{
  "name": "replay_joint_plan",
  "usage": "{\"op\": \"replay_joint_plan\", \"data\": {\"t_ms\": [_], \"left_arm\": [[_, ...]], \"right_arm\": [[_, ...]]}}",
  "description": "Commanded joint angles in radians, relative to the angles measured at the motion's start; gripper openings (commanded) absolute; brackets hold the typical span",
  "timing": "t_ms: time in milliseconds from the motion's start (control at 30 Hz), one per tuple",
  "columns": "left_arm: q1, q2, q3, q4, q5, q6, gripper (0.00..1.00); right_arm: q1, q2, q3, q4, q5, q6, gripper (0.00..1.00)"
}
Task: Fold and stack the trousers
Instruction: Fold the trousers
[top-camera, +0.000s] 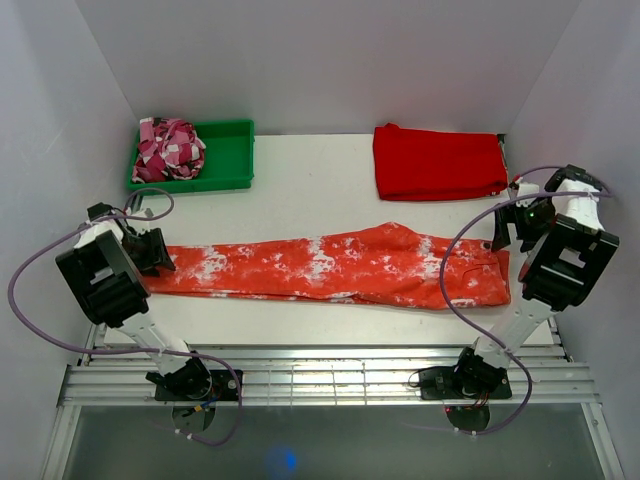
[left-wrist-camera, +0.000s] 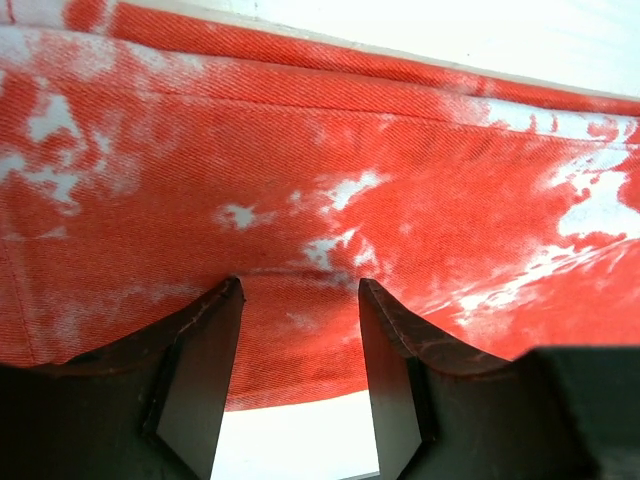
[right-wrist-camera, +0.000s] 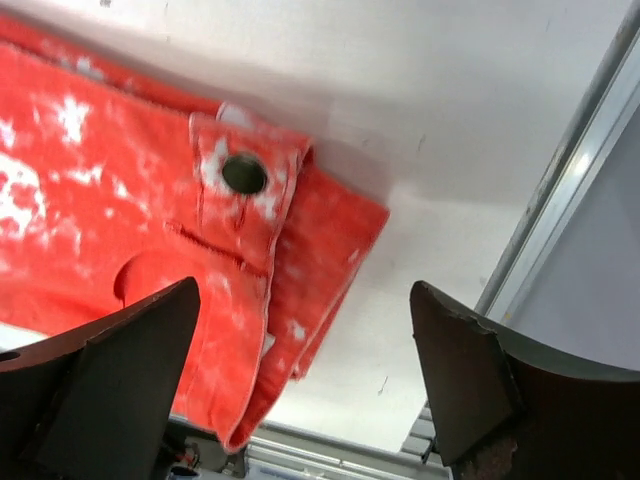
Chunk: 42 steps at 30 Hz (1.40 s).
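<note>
Top external: trousers (top-camera: 340, 265) lie flat, left gripper (left-wrist-camera: 300, 295) over their hem end and right gripper (right-wrist-camera: 305, 290) over their waist end both released, so pinch each end squarely before folding.

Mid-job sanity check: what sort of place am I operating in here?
Probably a lab robot cell, not a home: plain white walls enclose a white tabletop, an aluminium slatted rail fronts it, and a green plastic tray holds pink patterned cloth.
</note>
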<state>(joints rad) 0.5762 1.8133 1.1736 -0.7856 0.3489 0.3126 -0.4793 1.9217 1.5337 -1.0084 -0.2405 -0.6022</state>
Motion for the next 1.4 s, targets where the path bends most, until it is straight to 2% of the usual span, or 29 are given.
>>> {"op": "replay_joint_plan", "data": {"t_ms": [0,133,300,433,567,800,933,1133,1367], "left_arm": [[0.01,-0.032,-0.006,0.013,0.036,0.054,0.62],[0.01,-0.083,-0.048,0.017,0.045,0.056,0.62],[0.01,-0.104,-0.084,0.037,0.041,0.059,0.62],[0.01,-0.097,-0.077,0.039,0.033,0.051,0.62],[0.01,-0.089,-0.068,0.039,0.016,0.051,0.62],[0.01,-0.055,-0.034,0.031,-0.005,0.031,0.63],[0.008,-0.043,-0.008,0.02,-0.011,0.026,0.63],[0.004,-0.046,-0.008,0.013,-0.019,0.026,0.63],[-0.015,-0.043,-0.003,0.008,-0.022,0.014,0.63]], "right_arm": [[-0.045,-0.098,0.0,-0.119,-0.016,-0.027,0.92],[-0.09,-0.116,-0.073,-0.223,-0.034,0.004,0.89],[-0.108,-0.173,-0.265,-0.132,-0.026,0.088,0.86],[-0.108,-0.173,-0.325,-0.093,-0.043,0.134,0.77],[-0.108,-0.181,-0.369,-0.079,-0.071,0.154,0.72],[-0.114,-0.178,-0.428,-0.022,0.004,0.186,0.74],[-0.133,-0.222,-0.419,-0.019,0.041,0.196,0.79],[-0.133,-0.279,-0.4,-0.018,-0.002,0.18,0.78],[-0.133,-0.21,-0.396,0.039,-0.056,0.193,0.77]]}}
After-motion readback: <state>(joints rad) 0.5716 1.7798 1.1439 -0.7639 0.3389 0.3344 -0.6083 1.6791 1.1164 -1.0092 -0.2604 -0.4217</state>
